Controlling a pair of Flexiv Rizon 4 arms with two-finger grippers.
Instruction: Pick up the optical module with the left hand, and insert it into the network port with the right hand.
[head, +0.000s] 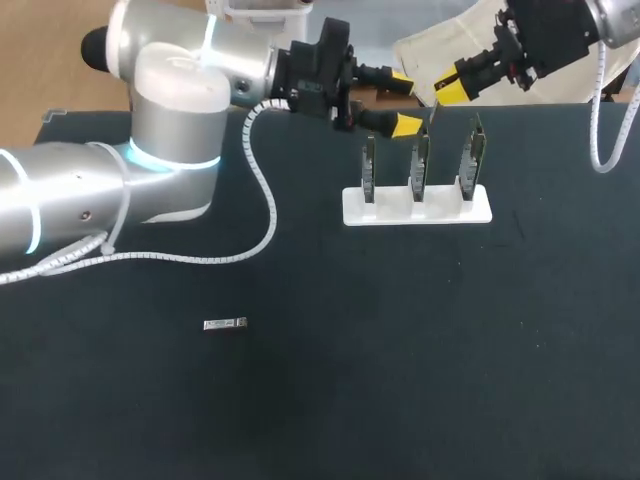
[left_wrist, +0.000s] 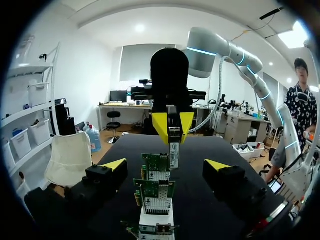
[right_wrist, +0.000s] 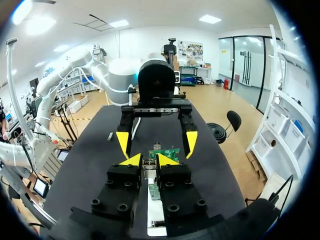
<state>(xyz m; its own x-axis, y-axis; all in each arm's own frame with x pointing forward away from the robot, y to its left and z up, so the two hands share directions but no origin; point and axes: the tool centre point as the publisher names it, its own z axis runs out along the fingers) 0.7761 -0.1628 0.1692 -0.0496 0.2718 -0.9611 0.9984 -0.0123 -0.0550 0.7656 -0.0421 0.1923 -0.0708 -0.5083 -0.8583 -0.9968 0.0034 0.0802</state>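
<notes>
Pinching the optical module (left_wrist: 174, 150) between its 2 yellow tips, the right gripper (head: 452, 92) hangs over the far side of the table (head: 400, 380), and the module points straight down from it, upright. Its lower end sits just above the row of 3 network cards (head: 420, 165), near the middle one in the head view, though whether it touches a card cannot be told. The cards stand upright, side by side, in a white holder (head: 417, 208). Facing it from the other side is the left gripper (head: 402, 105), fingers spread wide and holding nothing, level with the tops of the cards and reaching past the left card towards the middle one in the head view. From the right wrist view, the 2 grippers point at each other, with the cards between and below them. Well apart from all this, a spare module (head: 224, 323) lies flat on the dark table, nearer the left arm's side.
</notes>
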